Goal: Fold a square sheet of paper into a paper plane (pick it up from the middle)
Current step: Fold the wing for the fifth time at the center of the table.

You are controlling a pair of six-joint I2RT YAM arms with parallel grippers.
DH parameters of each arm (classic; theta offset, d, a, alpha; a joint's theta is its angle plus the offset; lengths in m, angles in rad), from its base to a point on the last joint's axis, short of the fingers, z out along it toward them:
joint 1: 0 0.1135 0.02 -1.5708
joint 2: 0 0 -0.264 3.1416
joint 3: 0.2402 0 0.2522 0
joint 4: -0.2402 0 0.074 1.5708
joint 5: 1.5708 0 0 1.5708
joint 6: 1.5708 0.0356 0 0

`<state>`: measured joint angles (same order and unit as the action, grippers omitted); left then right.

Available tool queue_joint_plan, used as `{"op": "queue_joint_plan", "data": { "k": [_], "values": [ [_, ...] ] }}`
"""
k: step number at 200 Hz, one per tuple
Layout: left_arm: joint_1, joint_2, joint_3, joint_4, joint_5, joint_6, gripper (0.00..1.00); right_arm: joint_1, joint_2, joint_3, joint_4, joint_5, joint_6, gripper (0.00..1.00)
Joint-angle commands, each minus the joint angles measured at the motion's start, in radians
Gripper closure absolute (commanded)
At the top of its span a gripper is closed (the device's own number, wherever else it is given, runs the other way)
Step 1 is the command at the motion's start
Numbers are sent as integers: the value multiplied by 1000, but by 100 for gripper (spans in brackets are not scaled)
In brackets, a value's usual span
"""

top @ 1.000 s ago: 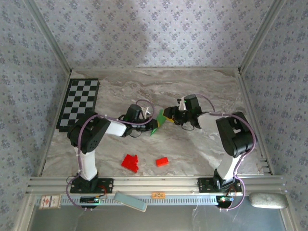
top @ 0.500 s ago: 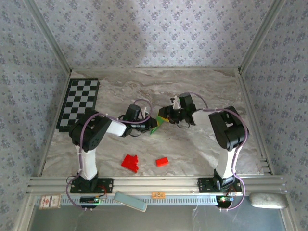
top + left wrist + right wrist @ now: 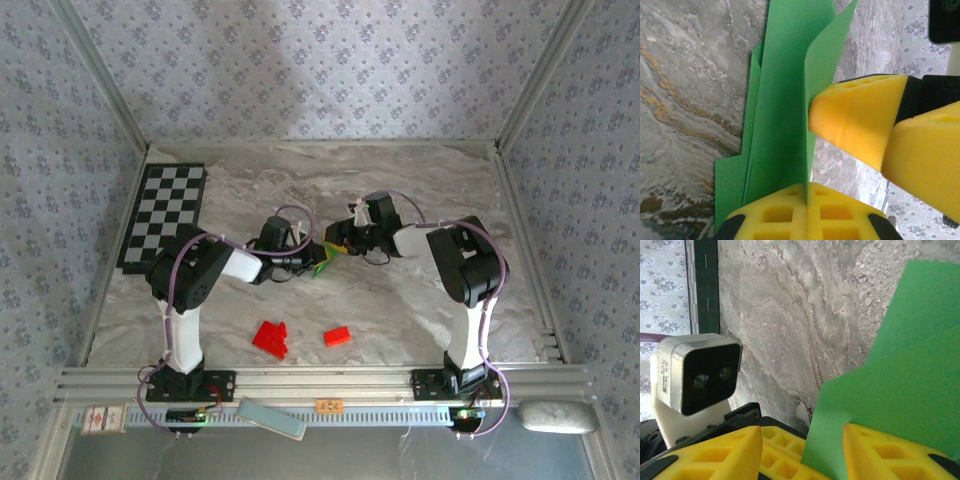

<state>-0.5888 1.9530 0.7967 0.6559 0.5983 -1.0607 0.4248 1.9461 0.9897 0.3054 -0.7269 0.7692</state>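
Green paper (image 3: pixel 785 75), folded lengthwise into a narrow, creased shape, was seen near the middle of the marble-patterned table (image 3: pixel 420 180), between the two arms. It was pinched along its centre fold by the left gripper (image 3: pixel 807 192), whose yellow pads were pressed together on it. The right gripper (image 3: pixel 800 440) was held just beside it, jaws spread apart, with a loose flap of the paper reaching into the gap against one finger. Small red blocks (image 3: pixel 270 337) were seen well apart, nearer the arm bases.

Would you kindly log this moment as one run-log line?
left gripper: shut on paper | right gripper: open around paper edge | stage: folding
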Motion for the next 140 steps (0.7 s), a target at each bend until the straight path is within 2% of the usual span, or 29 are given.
{"op": "queue_joint_plan", "data": {
  "k": [1, 140],
  "values": [
    [7, 21, -1, 13, 16, 0, 98, 8, 21, 32, -23, -14, -23, 52],
    [6, -20, -18, -87, -24, 37, 83, 27, 55, 97, -166, 56, -70, 52]
  ]
}}
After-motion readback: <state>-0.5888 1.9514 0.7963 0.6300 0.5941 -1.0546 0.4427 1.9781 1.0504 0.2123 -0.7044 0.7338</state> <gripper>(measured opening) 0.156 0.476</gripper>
